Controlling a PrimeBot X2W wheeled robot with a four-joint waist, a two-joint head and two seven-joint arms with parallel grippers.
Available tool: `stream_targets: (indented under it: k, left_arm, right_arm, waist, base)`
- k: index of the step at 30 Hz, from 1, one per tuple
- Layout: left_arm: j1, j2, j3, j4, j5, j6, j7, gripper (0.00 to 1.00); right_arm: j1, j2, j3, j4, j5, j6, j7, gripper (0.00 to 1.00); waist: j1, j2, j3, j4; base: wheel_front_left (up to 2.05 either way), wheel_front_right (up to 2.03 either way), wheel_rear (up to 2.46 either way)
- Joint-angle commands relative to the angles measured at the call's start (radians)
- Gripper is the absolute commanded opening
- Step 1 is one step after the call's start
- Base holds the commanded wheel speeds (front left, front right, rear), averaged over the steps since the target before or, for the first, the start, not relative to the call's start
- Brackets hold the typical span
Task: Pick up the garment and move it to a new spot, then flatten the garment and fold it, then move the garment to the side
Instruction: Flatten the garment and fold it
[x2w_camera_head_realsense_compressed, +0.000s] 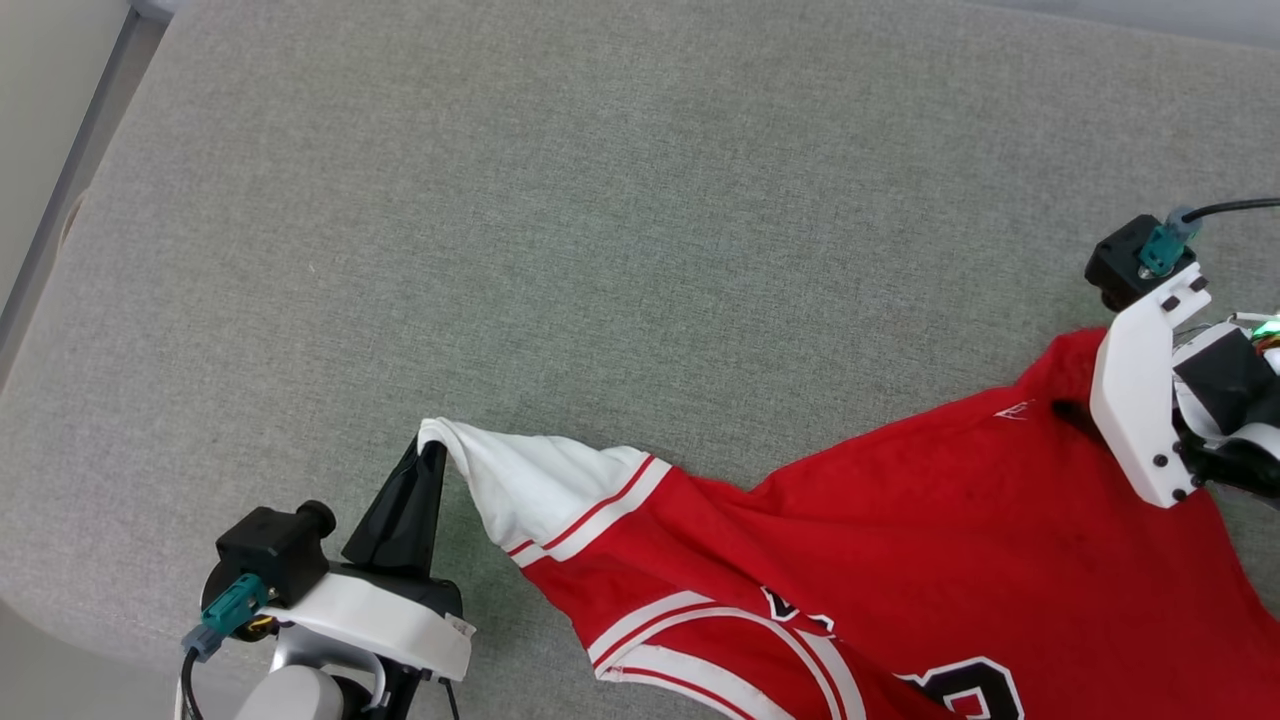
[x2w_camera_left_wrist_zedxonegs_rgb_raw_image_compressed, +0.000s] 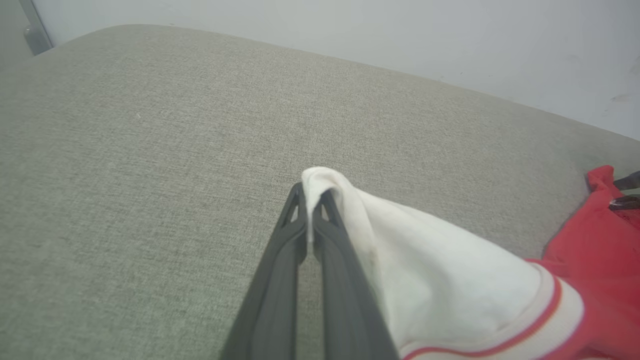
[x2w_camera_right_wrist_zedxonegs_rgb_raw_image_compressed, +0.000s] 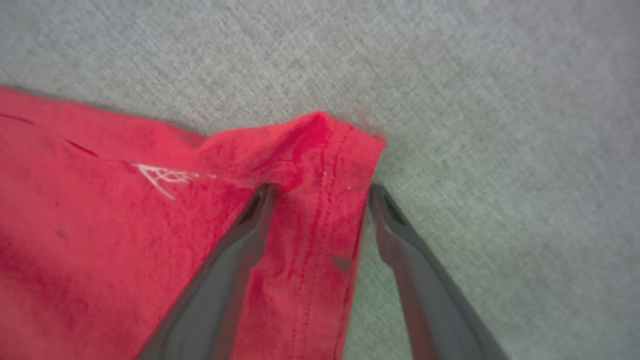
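The bench (x2w_camera_head_realsense_compressed: 640, 200) has a soft grey-green cloth top with a round corner. The red garment (x2w_camera_head_realsense_compressed: 950, 520) lies on its near right part. One white sleeve (x2w_camera_head_realsense_compressed: 540, 490) reaches left.

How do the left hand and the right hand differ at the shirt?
The left hand is shut, the right hand open. The left hand pinches the garment's white sleeve; the right hand straddles its red hem corner. Both are at the garment's edges.
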Motion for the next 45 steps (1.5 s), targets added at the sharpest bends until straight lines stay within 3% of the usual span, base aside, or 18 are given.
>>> stream_targets:
  k: [1,10,17,24,32,38,45]
  left_arm:
    - [-0.011,-0.003,0.006,0.004,0.004,-0.004,-0.006,0.0]
    - [0.017,0.012,0.017,0.016,0.013,0.002,-0.007,0.0]
    - [0.035,0.042,0.036,-0.023,0.028,0.022,-0.006,0.0]
    - [-0.015,0.082,0.077,-0.121,0.035,0.048,0.003,0.0]
    - [-0.182,0.13,0.116,-0.254,0.06,0.071,0.057,0.0]
    - [-0.416,0.179,0.133,-0.3,0.065,0.047,0.125,0.0]
    - [-0.73,0.195,0.115,-0.262,0.068,0.01,0.184,0.0]
  right_arm:
    - [0.04,0.017,0.057,0.047,0.004,0.0,-0.014,0.0]
    - [-0.063,0.06,0.042,0.09,0.052,-0.001,-0.274,0.0]
    - [-0.053,0.066,0.03,0.085,0.079,-0.001,-0.457,0.0]
    - [-0.021,0.056,-0.067,0.039,0.086,-0.001,-0.61,0.0]
    - [-0.04,0.087,-0.236,-0.039,0.049,-0.001,-0.674,0.0]
    - [-0.1,0.153,-0.384,-0.125,-0.021,-0.001,-0.658,0.0]
    - [-0.239,0.248,-0.513,-0.209,-0.121,-0.001,-0.606,0.0]
  waist:
    - [0.0,0.0,-0.005,-0.004]
    - [0.0,0.0,-0.074,-0.04]
    - [0.0,0.0,-0.154,-0.081]
    - [0.0,0.0,-0.216,-0.123]
    - [0.0,0.0,-0.227,-0.166]
    - [0.0,0.0,-0.184,-0.201]
    - [0.0,0.0,-0.075,-0.226]
  base:
    - [0.0,0.0,0.0]
    - [0.0,0.0,0.0]
    - [0.0,0.0,0.0]
    - [0.0,0.0,0.0]
    - [0.0,0.0,0.0]
    - [0.0,0.0,0.0]
    - [0.0,0.0,0.0]
